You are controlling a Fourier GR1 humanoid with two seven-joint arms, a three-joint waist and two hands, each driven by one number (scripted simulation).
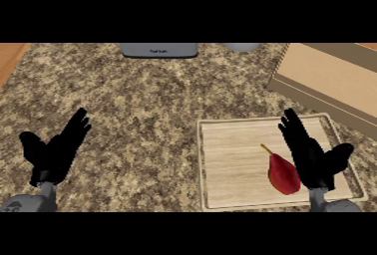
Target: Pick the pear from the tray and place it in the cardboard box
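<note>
Fingers of the right hand extend straight, released, just right of the red pear on the lower-right tray.

A single head view looks steeply down, close over the speckled bench, forearms entering from its lower edge.
</note>
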